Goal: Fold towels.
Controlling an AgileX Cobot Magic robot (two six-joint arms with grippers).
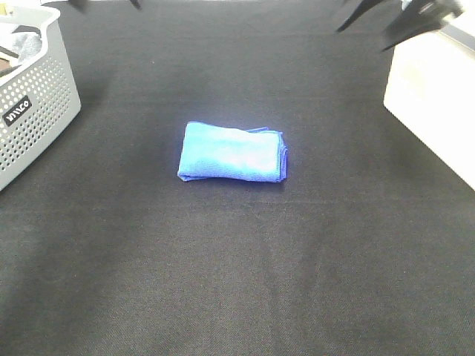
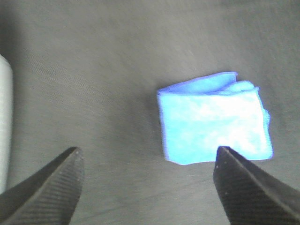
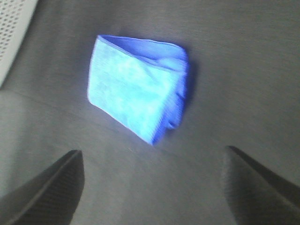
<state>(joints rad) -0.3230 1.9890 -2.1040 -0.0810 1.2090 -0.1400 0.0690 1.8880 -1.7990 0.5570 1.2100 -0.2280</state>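
Observation:
The royal-blue towel (image 1: pixel 232 153) lies folded into a small thick rectangle in the middle of the black table. It also shows in the left wrist view (image 2: pixel 214 119) and in the right wrist view (image 3: pixel 137 86). My left gripper (image 2: pixel 147 187) is open and empty, raised away from the towel. My right gripper (image 3: pixel 152 187) is open and empty, also held off the towel. In the high view only blurred dark parts of both grippers show along the top edge; both grippers are well back from the towel.
A grey perforated basket (image 1: pixel 33 104) with light grey cloth inside stands at the far left; its wall shows in the left wrist view (image 2: pixel 3 122) and right wrist view (image 3: pixel 11 33). A white surface (image 1: pixel 434 96) borders the table at the right.

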